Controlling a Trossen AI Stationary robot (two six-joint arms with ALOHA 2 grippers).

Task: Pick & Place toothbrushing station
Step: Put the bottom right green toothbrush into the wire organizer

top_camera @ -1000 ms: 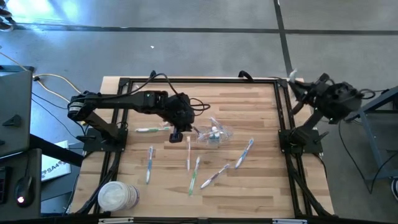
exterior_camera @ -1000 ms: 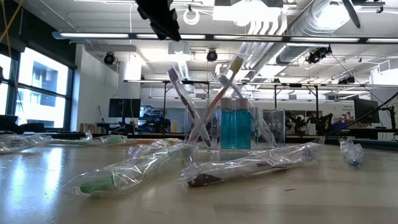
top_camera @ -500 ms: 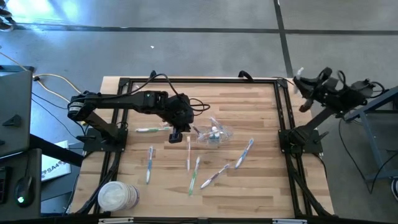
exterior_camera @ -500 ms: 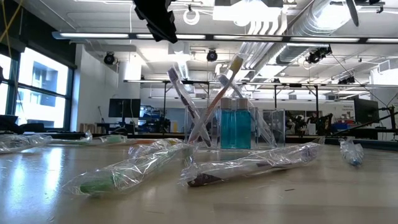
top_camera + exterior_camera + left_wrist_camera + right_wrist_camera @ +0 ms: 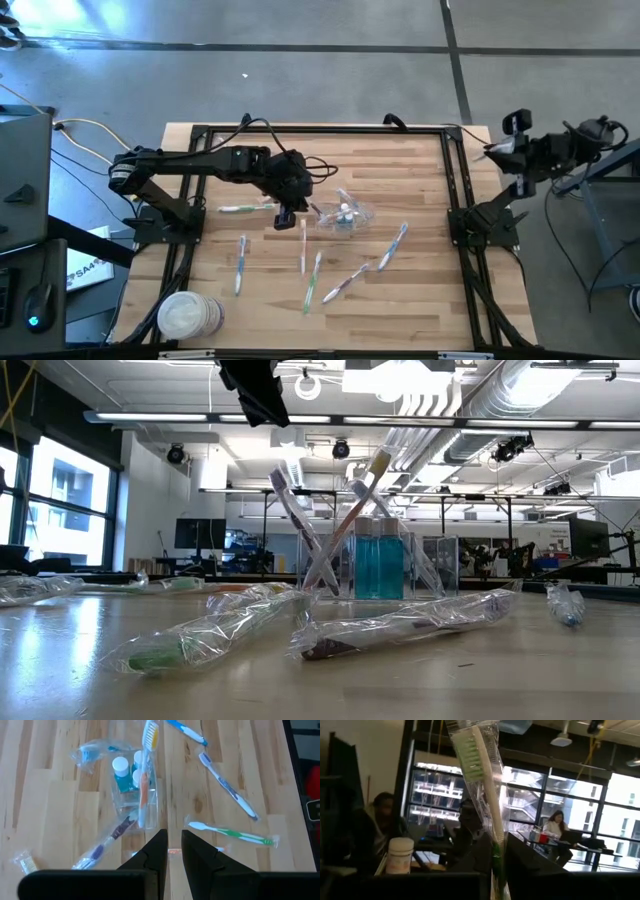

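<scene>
Risk first: right gripper (image 5: 492, 885), swung off the table's 2 o'clock corner, pinches a wrapped green toothbrush (image 5: 482, 775) high on the handle, so the slick wrap could slip or the long free end could snag the clear container (image 5: 343, 215) when it comes in. Left gripper (image 5: 173, 851) hovers just at 9 o'clock of that container near table (image 5: 420, 300) centre, fingers nearly together with a thin gap, holding nothing. Loose toothbrushes (image 5: 392, 245) lie from 8 to 4 o'clock of the container.

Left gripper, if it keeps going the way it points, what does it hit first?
Probably bare table just short of the clear container; the left gripper points down there, though depth is unclear.
</scene>
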